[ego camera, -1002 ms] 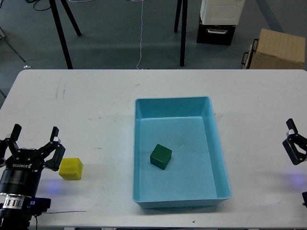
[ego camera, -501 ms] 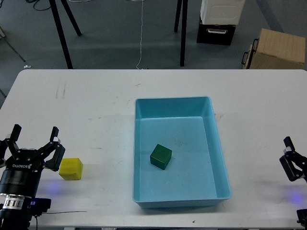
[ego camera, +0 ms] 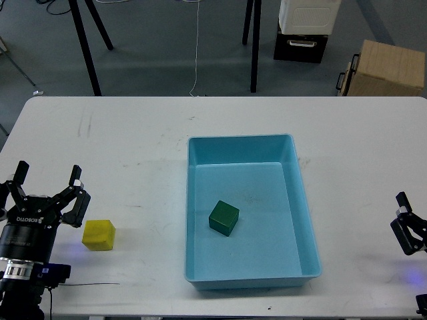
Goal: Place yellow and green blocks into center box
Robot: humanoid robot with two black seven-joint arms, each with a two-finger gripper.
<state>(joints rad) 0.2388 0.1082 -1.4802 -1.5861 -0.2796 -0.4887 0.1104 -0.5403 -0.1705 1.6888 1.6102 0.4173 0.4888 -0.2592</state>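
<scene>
A yellow block (ego camera: 99, 235) lies on the white table (ego camera: 120, 147) at the front left. A green block (ego camera: 223, 218) lies inside the light blue box (ego camera: 303, 220) in the middle of the table, left of the box's centre. My left gripper (ego camera: 49, 173) is open and empty, with its fingers spread, just left of the yellow block and a little behind it. My right gripper (ego camera: 407, 227) is at the right edge of the view, far from the box. It is partly cut off, so its fingers cannot be told apart.
Beyond the table's far edge stand black tripod legs (ego camera: 85, 47), a wooden cabinet (ego camera: 385, 68) and a white and black case (ego camera: 303, 30) on the floor. A thin black cable (ego camera: 93, 285) sticks out from my left gripper.
My right gripper has dropped lower toward the front right corner. My left gripper has risen slightly. The blocks have not moved.
</scene>
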